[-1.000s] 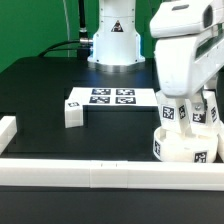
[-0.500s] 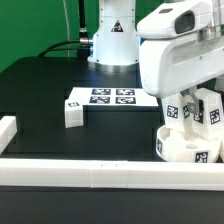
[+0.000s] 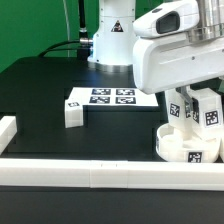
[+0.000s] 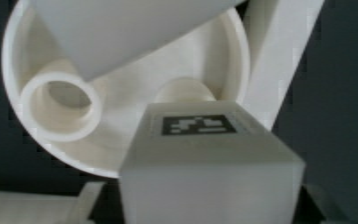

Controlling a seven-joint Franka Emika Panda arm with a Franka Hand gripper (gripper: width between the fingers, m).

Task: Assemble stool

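The round white stool seat (image 3: 188, 146) stands at the exterior view's right, by the front rail. Two tagged leg blocks stand up from it, one (image 3: 181, 108) nearer the left and one (image 3: 211, 113) at the right. My gripper (image 3: 203, 99) comes down onto them under the big white hand; its fingers are mostly hidden there. In the wrist view a tagged leg block (image 4: 201, 150) fills the space between the jaws of my gripper (image 4: 197, 205), with the seat (image 4: 51, 150) and an open socket (image 4: 60, 100) behind it. A third leg block (image 3: 73, 108) lies loose on the table.
The marker board (image 3: 112, 97) lies flat behind the loose leg. A long white rail (image 3: 90, 176) runs along the front edge and a short one (image 3: 7, 131) stands at the left. The robot base (image 3: 112, 40) is at the back.
The hand has turned in place over the seat. The two standing legs and the seat have shifted slightly rightward.
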